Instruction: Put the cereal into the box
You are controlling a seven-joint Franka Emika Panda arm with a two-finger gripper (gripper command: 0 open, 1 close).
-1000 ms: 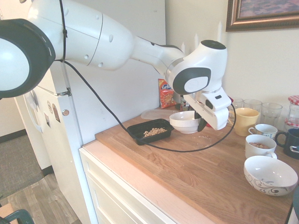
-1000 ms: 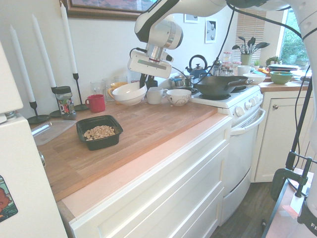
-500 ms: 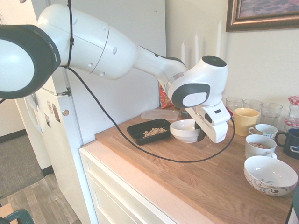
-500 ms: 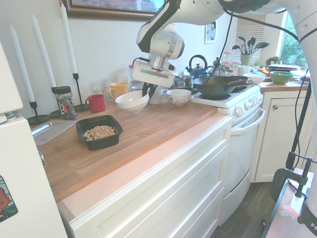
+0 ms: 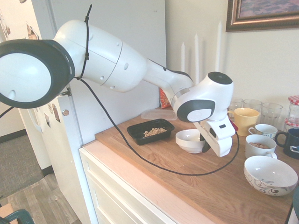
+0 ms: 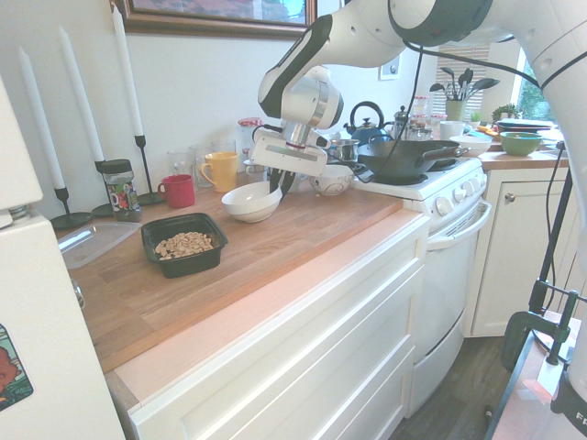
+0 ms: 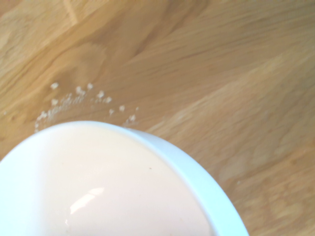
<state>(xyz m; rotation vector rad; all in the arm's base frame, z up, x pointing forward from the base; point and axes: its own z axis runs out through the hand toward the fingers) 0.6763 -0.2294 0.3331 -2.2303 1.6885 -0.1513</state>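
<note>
Bare counter (image 6: pixel 303 225) fronts the box (image 6: pixel 184 246); mugs (image 5: pixel 260 145) and glasses (image 5: pixel 271 113) crowd behind.

Cereal (image 6: pixel 183 245) in box (image 6: pixel 213 231) on counter (image 6: pixel 303 229), bowl (image 6: pixel 250 201) beside box

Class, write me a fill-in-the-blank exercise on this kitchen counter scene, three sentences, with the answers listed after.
1. The cereal lies in the black ____.
2. The end effector grips the rim of the white ____, which looks empty in the wrist view.
3. Against the wall, the mug beside the red mug is ____.

Missing words: box; bowl; yellow
</note>
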